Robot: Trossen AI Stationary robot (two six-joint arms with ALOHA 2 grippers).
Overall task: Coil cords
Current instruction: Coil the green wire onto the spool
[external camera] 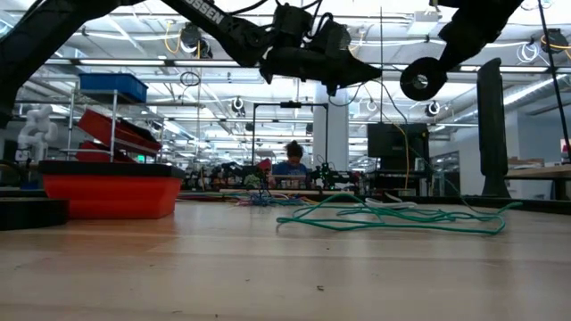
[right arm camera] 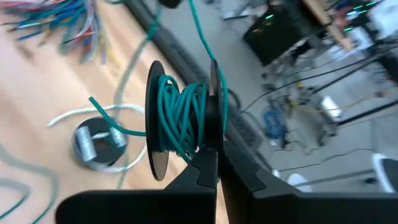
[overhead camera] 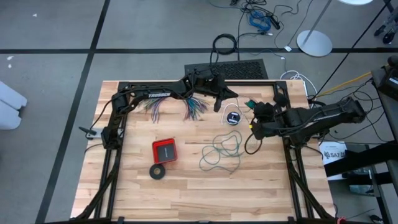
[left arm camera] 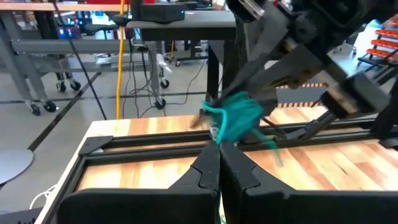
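The right gripper (right arm camera: 214, 158) holds a black spool (right arm camera: 180, 121) with its fingers pressed together on the rim of one flange, which leaves the hub free to take wire. Several turns of the teal-green wire (overhead camera: 222, 149) are already wound on the hub, so the coiling appears to be under way. In the high view the right gripper sits near the right part of the table's (overhead camera: 186, 186) far edge, lifted clear of the wood so the spool can be presented without dragging.

The unwound remainder of the wire lies as a loose tangle on the table just right of centre, and a strand rises from it toward the spool. The left gripper (overhead camera: 217, 106) hangs over the middle of the far edge with its fingers closed. The left wrist view shows the wound wire just ahead of its fingertips, but whether a strand is pinched cannot be told. This position suits guiding the wire onto the spool.

The white cord (overhead camera: 233, 115), with its small round black piece, lies flat near the far edge between the two grippers, not yet coiled. It sits close to the wire's feed path and could snag.
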